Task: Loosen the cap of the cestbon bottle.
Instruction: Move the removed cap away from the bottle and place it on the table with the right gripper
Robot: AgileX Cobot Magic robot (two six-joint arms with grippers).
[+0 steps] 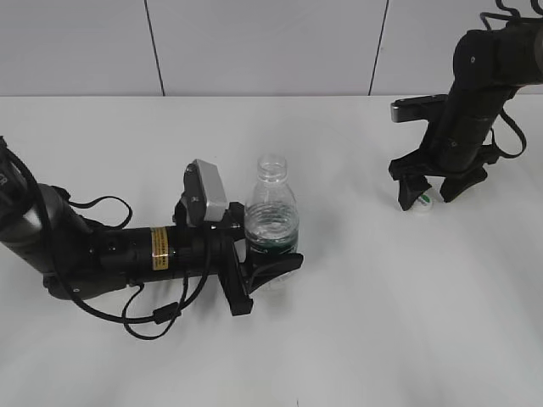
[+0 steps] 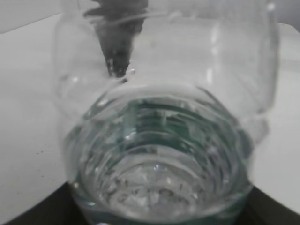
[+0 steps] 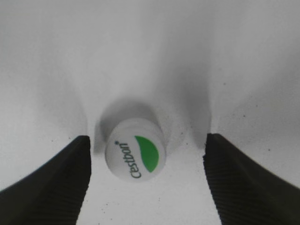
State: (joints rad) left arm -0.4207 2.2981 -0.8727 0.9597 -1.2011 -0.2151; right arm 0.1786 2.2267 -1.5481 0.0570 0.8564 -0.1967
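Observation:
The cestbon bottle (image 1: 271, 222) stands upright on the white table, clear, with a dark green label and a bare, uncapped threaded neck. My left gripper (image 1: 271, 254) is shut around its lower body; the bottle (image 2: 159, 140) fills the left wrist view. The white cap (image 1: 424, 201) with a green leaf mark lies on the table at the right, apart from the bottle. My right gripper (image 1: 431, 193) is open just above it. In the right wrist view the cap (image 3: 135, 154) rests on the table between the two spread fingers (image 3: 146, 159), touching neither.
The white table (image 1: 356, 322) meets a pale panelled wall (image 1: 254, 42) at the back. The left arm (image 1: 102, 250) lies low along the table at the left, with a loose black cable beside it.

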